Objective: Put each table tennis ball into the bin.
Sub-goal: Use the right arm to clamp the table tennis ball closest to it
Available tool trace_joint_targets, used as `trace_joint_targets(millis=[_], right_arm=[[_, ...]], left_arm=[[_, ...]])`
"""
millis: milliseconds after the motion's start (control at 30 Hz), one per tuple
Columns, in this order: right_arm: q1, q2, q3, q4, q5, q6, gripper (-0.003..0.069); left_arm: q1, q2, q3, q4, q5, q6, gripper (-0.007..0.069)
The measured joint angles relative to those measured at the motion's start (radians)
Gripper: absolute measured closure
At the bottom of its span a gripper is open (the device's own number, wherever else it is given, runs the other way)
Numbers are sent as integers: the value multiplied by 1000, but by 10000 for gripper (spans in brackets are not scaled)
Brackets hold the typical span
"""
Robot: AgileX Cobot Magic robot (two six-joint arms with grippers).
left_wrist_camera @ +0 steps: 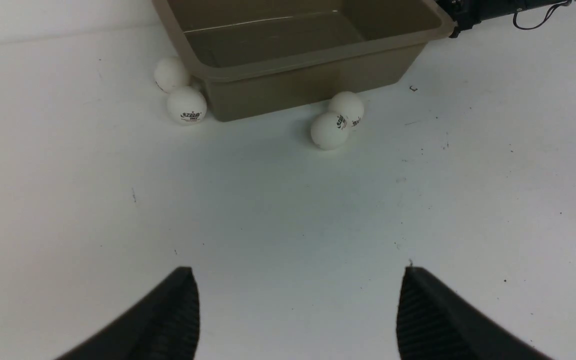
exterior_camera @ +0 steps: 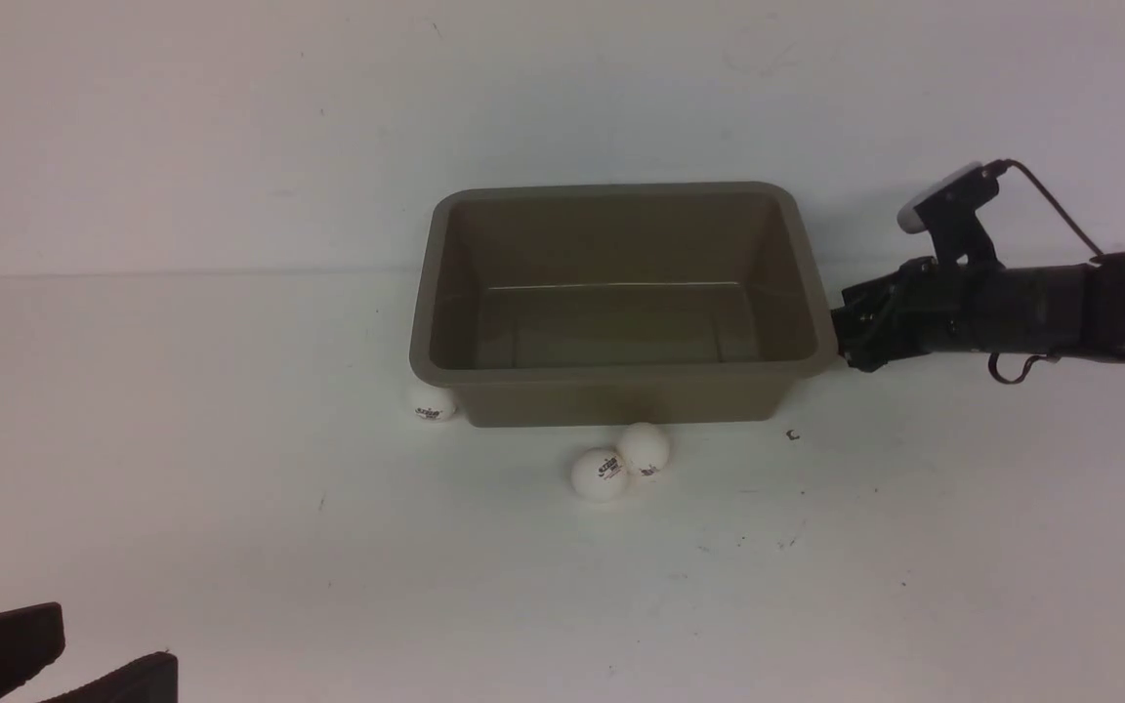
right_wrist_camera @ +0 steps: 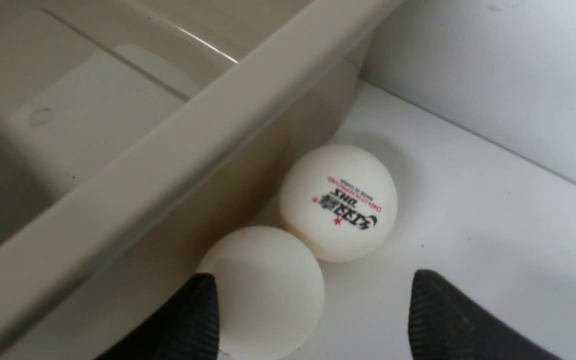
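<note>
The taupe bin [exterior_camera: 621,376] stands mid-table, and its floor is bare. Two table tennis balls [exterior_camera: 600,475] [exterior_camera: 643,447] touch each other in front of it. A third ball [exterior_camera: 431,402] sits at its front left corner, and the left wrist view shows one more ball [left_wrist_camera: 171,74] just behind that one. My left gripper [left_wrist_camera: 298,272] hangs open near the table's front left, far from the balls. My right arm [exterior_camera: 963,308] reaches to the bin's right wall. There my right gripper [right_wrist_camera: 313,280] is open just short of a ball [right_wrist_camera: 263,290] lying against the wall, with another ball [right_wrist_camera: 339,202] touching it.
A white wall [exterior_camera: 230,127] rises close behind the bin. The right arm's cable [exterior_camera: 1061,210] loops above its wrist. Small dark specks [exterior_camera: 793,435] dot the white tabletop [exterior_camera: 230,508] in front of the bin.
</note>
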State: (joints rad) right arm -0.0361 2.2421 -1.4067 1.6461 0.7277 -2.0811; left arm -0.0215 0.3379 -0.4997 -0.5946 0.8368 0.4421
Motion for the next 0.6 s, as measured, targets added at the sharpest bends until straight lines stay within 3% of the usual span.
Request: trace_joint_targets(millis=[333, 600], right_arm=[[0, 0, 0, -3, -8, -86, 197], [0, 0, 0, -20, -1, -87, 197]], left_arm=[[0, 0, 0, 0, 0, 0, 146], [0, 0, 0, 0, 0, 0, 146]])
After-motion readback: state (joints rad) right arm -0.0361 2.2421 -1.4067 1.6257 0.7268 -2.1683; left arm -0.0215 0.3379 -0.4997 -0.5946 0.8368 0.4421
